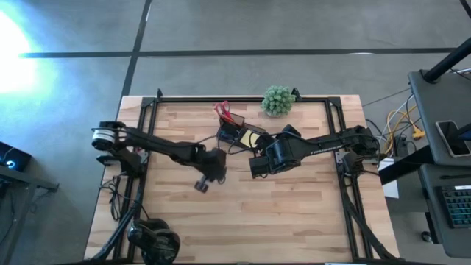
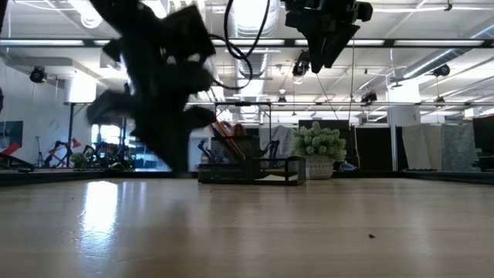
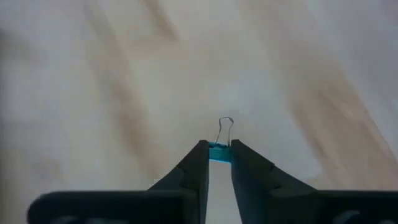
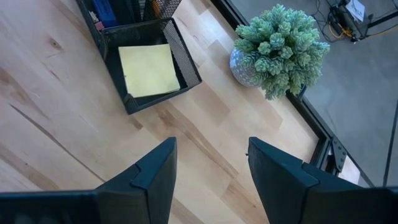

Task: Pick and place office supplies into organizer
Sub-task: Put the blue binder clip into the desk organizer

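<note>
The small blue binder clip (image 3: 219, 153) sits pinched between the left tool (image 3: 219, 163) fingers, low over the bare worktop (image 3: 93, 93), apart from the organizer (image 1: 237, 135). It is probably light, stiff and slippery; grip the body, not the wire loop. The right tool (image 4: 211, 180) is spread, empty. No writing is readable.

i see the organizer (image 1: 237, 135) toward the far middle of the table (image 1: 294, 213), with the scissors (image 1: 223, 112) standing in its far-left end and the sticky-note pad (image 4: 149, 70) lying in an open compartment. the plant (image 1: 277, 100) sits at the far edge, just right of the organizer. my left gripper (image 3: 219, 163) is in front of the organizer, its fingers pinching a small binder clip (image 3: 219, 151) above the table. my right gripper (image 4: 211, 165) hangs just right of the organizer, above the table.
</note>
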You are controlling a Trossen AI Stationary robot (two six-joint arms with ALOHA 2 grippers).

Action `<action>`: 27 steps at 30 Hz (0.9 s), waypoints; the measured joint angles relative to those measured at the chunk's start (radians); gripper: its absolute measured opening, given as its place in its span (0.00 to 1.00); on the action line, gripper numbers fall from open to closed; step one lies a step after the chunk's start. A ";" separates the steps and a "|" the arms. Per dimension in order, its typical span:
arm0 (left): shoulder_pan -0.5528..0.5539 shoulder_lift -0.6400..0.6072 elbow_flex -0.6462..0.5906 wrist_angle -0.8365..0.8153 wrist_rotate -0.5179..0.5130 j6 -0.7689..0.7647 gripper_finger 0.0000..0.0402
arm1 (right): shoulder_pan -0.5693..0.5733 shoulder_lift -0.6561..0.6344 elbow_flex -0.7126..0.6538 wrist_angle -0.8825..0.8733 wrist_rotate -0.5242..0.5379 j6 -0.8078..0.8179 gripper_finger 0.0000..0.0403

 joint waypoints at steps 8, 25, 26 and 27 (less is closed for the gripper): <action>0.056 -0.088 0.068 0.036 -0.342 0.001 0.09 | 0.000 0.000 0.000 -0.001 0.000 0.000 0.46; 0.374 -0.063 0.034 0.229 -0.242 -0.131 0.09 | 0.000 0.000 0.000 0.001 0.000 0.007 0.46; 0.376 -0.062 0.031 0.233 -0.241 -0.131 0.09 | 0.000 0.000 0.000 0.001 0.000 0.007 0.46; 0.380 -0.051 0.031 0.243 -0.237 -0.131 0.09 | 0.000 0.000 0.000 0.001 0.000 0.007 0.46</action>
